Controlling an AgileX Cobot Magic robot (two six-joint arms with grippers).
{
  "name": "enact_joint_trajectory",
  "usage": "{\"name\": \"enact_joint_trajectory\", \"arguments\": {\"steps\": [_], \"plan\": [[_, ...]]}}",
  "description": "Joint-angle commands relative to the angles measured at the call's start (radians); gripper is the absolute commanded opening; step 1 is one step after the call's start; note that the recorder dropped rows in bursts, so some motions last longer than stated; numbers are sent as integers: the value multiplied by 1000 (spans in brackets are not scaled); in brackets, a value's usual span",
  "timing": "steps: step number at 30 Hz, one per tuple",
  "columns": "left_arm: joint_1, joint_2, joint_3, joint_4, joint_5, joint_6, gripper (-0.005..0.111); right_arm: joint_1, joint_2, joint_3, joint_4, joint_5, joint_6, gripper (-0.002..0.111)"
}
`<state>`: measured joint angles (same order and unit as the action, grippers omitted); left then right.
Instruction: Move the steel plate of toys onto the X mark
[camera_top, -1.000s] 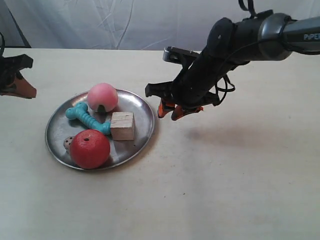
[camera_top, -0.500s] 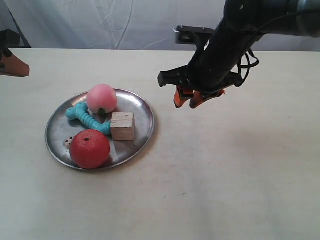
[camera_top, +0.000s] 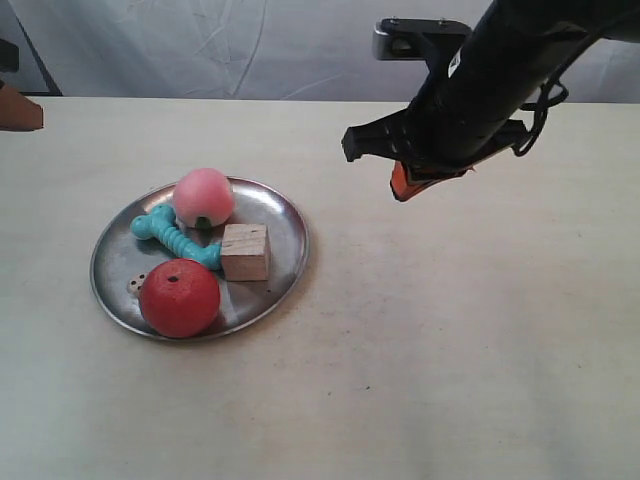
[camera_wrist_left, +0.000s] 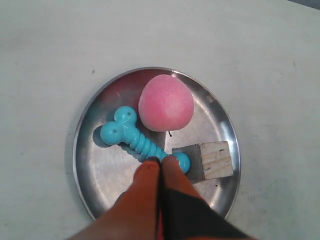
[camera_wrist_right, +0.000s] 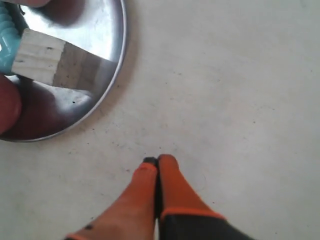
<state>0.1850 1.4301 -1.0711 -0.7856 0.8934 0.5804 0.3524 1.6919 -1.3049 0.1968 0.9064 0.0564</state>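
Note:
The steel plate (camera_top: 284, 226) lies on the beige table, left of centre. It holds the pink peach (camera_top: 204, 196), turquoise bone (camera_top: 173, 238), wooden cube (camera_top: 246, 251), red apple (camera_top: 180, 297) and white die (camera_top: 134, 286). My right gripper (camera_top: 406, 186) hangs shut and empty above the table, right of the plate and apart from it; its wrist view shows its tips (camera_wrist_right: 157, 161) over bare table near the plate's rim (camera_wrist_right: 121, 47). My left gripper (camera_wrist_left: 160, 160) is shut and empty, high above the plate (camera_wrist_left: 97, 172); it shows at the exterior view's left edge (camera_top: 18, 112). I see no X mark.
A white cloth backdrop (camera_top: 250, 45) hangs behind the table's far edge. Bare beige tabletop (camera_top: 450, 330) stretches right of and in front of the plate. The dark right arm (camera_top: 500, 70) reaches in from the upper right.
The right gripper has risen and drawn away from the plate's rim, toward the upper right. The left gripper has slid further off the left edge. Plate and toys have not moved.

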Motion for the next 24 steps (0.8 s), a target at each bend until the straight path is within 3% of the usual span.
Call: {"name": "enact_joint_trajectory", "arguments": {"steps": [1, 10, 24], "plan": [[1, -14, 6, -16, 2, 5, 0, -2, -14, 26, -24, -3, 9, -1], [1, -92, 6, -26, -22, 19, 0, -2, -154, 96, -164, -29, 123, -1], [1, -365, 6, -123, -66, 139, 0, -2, -649, 271, -307, -135, 191, -1]]}}
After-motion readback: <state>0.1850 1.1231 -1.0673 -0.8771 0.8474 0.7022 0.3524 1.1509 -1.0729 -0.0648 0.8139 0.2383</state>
